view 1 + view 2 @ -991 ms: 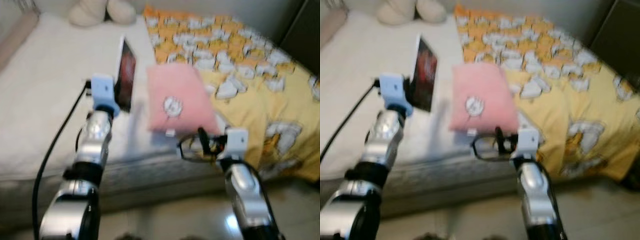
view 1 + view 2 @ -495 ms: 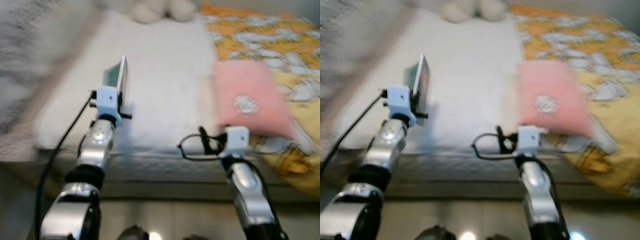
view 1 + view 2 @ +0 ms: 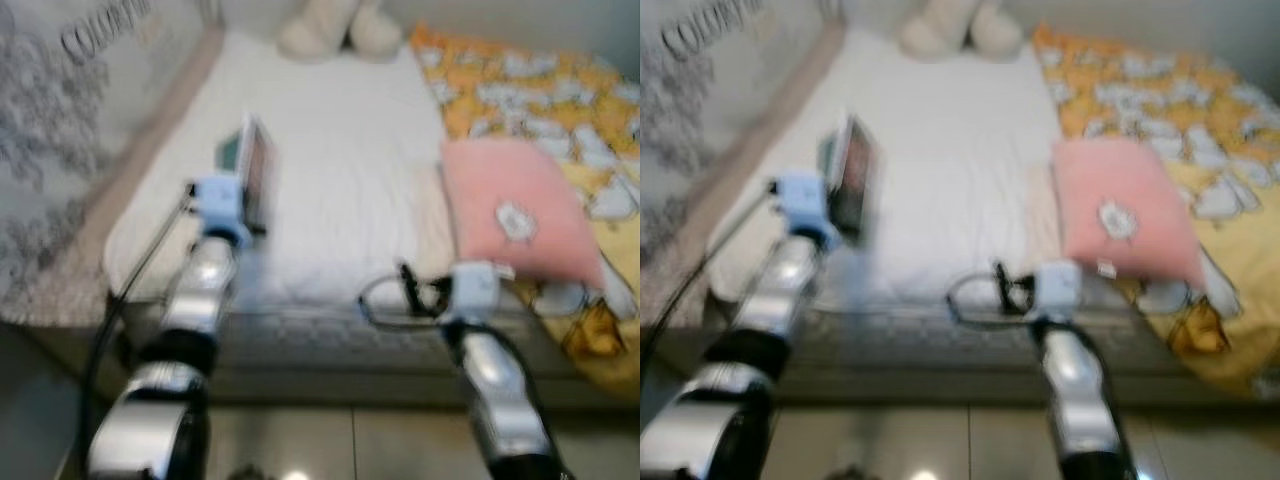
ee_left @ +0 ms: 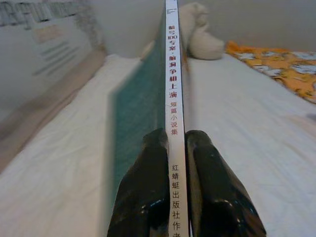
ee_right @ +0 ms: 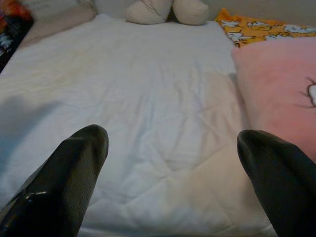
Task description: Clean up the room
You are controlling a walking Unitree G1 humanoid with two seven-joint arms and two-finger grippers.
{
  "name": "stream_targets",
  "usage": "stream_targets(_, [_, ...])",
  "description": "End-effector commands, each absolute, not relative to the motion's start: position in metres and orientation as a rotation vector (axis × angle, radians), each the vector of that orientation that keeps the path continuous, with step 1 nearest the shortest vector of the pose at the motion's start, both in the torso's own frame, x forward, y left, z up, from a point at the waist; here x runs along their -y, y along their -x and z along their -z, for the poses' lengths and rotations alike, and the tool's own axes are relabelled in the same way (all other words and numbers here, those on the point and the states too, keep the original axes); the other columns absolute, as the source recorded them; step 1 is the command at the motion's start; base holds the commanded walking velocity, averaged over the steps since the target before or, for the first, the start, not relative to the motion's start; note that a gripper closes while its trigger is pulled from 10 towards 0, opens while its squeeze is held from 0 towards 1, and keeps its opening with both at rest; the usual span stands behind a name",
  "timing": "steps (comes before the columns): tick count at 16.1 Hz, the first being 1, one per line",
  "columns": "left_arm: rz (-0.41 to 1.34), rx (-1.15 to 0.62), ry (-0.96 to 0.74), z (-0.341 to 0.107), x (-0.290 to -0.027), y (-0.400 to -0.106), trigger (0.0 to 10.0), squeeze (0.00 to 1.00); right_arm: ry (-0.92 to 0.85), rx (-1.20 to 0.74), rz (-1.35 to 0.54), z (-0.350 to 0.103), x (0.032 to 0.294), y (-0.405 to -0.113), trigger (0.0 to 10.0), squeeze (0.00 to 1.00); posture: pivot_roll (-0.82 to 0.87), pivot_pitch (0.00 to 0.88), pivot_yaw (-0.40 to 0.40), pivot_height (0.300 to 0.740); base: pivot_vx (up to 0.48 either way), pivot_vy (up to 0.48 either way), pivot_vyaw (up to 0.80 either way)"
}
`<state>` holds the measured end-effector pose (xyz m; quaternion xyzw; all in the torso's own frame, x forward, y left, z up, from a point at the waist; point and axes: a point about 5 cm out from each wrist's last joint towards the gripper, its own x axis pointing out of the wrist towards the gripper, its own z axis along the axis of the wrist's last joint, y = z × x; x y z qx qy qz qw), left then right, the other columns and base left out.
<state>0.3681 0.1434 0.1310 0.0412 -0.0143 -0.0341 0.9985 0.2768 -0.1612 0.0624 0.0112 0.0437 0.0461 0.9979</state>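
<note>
one book (image 4: 173,89), pinched upright by its spine in the left gripper (image 4: 177,148), hangs above the bed's (image 3: 330,200) near left corner. wide bare sheet lies beside it. the right gripper (image 5: 173,187), fingers spread, hovers at the bed's front edge. one pink pillow (image 3: 520,220) and, seemingly, one plush toy (image 3: 340,28) rest on the bed.

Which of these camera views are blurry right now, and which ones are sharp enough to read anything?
Both eye views are motion-blurred, smearing the pink pillow and the bed. The left wrist view is sharp: the spine print of the book in the left hand is legible. The right wrist view is fairly clear, with the right hand open.
</note>
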Motion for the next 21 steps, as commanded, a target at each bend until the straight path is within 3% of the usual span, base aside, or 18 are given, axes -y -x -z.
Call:
stream_targets(1, [0.062, 0.079, -0.09, -0.144, -0.146, -0.373, 10.0, 0.0, -0.034, -0.068, -0.102, -0.067, 0.156, -0.28, 10.0, 0.0, 0.0, 0.0, -0.033, 0.726, 0.48, 0.0, 0.0])
stream_targets(6, [0.06, 0.079, -0.085, -0.144, -0.142, -0.374, 10.0, 0.0, -0.03, -0.075, -0.11, -0.065, 0.156, -0.277, 10.0, 0.0, -0.01, 0.0, -0.039, 0.726, 0.48, 0.0, 0.0])
stream_targets(9, [0.155, 0.127, -0.045, -0.16, -0.115, -0.379, 10.0, 0.0, -0.024, -0.088, -0.126, -0.063, 0.156, -0.273, 10.0, 0.0, -0.01, 0.0, -0.051, 0.726, 0.48, 0.0, 0.0])
stream_targets(10, [0.209, 0.045, -0.035, -0.162, -0.095, -0.388, 10.0, 0.0, -0.012, -0.106, -0.14, -0.061, 0.158, -0.266, 10.0, 0.0, -0.03, 0.0, -0.075, 0.726, 0.0, 0.0, 0.0])
stream_targets(11, [0.217, 0.003, -0.003, -0.163, -0.093, -0.393, 10.0, 0.0, -0.003, -0.12, -0.147, -0.061, 0.161, -0.26, 10.0, 0.0, -0.05, 0.008, -0.093, 0.726, 0.0, 0.0, 0.0])
stream_targets(14, [0.191, -0.223, 0.283, -0.142, -0.1, -0.396, 10.0, 0.0, 0.06, -0.177, -0.187, -0.061, 0.178, -0.234, 10.0, 0.0, -0.14, 0.067, -0.16, 0.726, 0.0, 0.0, 0.0])
stream_targets(18, [0.126, -0.381, 0.453, -0.103, -0.112, -0.381, 10.0, 0.0, 0.106, -0.227, -0.202, -0.069, 0.193, -0.208, 10.0, 0.0, -0.23, 0.086, -0.212, 0.726, 0.0, 0.0, 0.0])
stream_targets(20, [0.041, -0.405, 0.534, -0.091, -0.131, -0.376, 10.0, 0.0, 0.11, -0.236, -0.203, -0.073, 0.193, -0.203, 10.0, 0.0, -0.24, 0.09, -0.217, 0.726, 0.0, 0.0, 0.0])
stream_targets(21, [-0.056, -0.393, 0.501, -0.087, -0.159, -0.374, 10.0, 0.0, 0.111, -0.248, -0.2, -0.073, 0.194, -0.2, 10.0, 0.0, -0.24, 0.094, -0.214, 0.726, 0.0, 0.0, 0.0])
